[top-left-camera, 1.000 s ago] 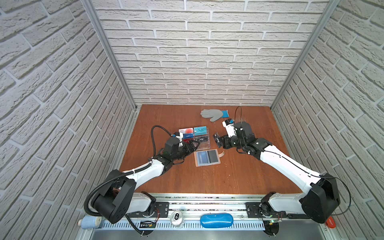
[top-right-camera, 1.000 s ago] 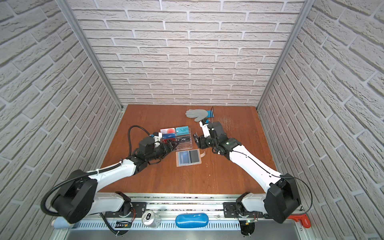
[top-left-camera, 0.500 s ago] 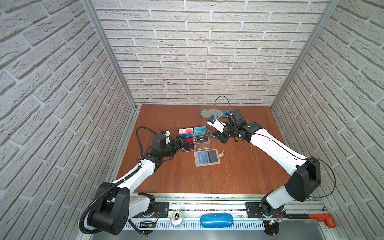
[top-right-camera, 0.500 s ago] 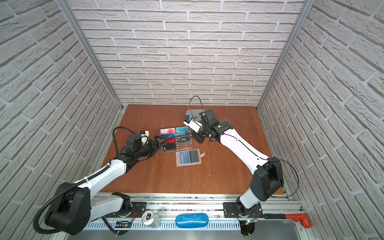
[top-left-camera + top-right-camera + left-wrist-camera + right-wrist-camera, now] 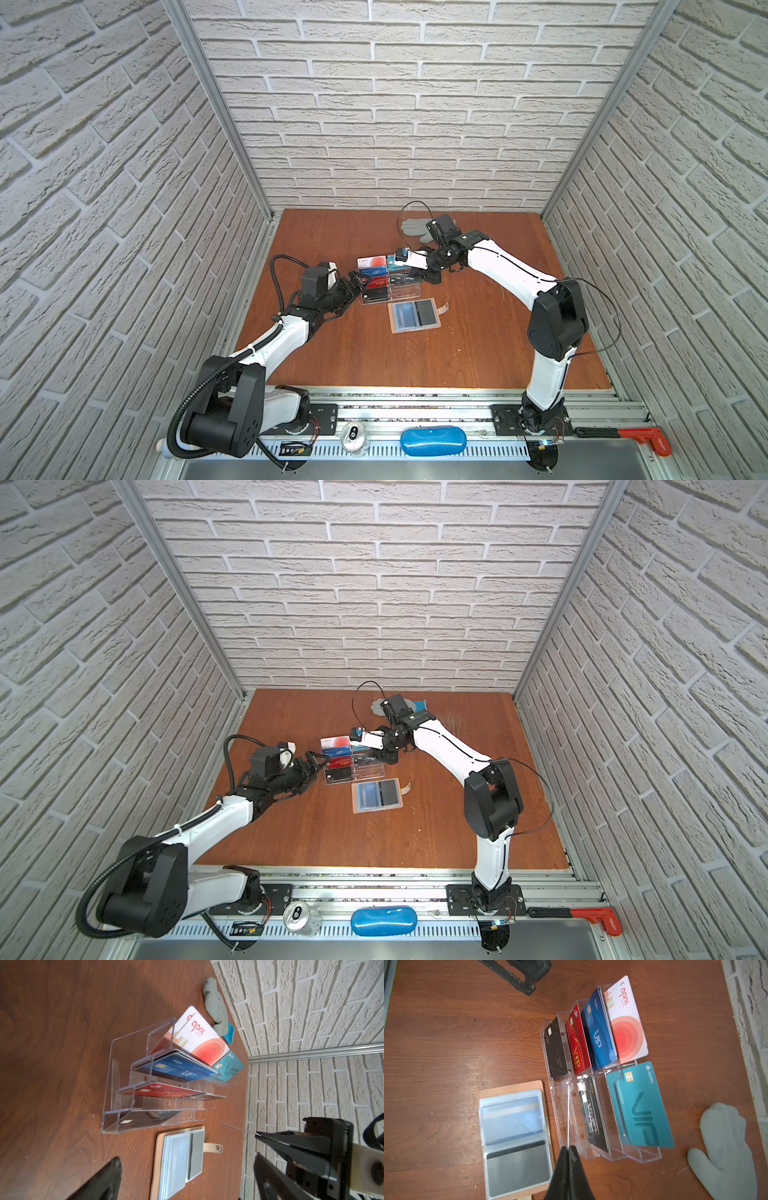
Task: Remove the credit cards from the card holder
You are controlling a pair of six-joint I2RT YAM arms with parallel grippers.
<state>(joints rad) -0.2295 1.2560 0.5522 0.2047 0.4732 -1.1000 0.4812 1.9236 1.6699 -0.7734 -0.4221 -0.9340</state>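
A clear acrylic stand (image 5: 633, 1156) with stepped tiers sits on the brown wooden table (image 5: 374, 357), about in the middle and a little toward the back. Behind it, near the white brick wall (image 5: 415, 124), a grey glove (image 5: 214, 1001) lies flat; its cuff is blue. Glove and stand are apart, not touching. Along the front edge of the table runs a metal rail (image 5: 415, 409). There a silver can (image 5: 353, 434) rests just beside a blue oval case (image 5: 432, 442). Well to the right of them lies a red clamp (image 5: 640, 436) with a black handle.
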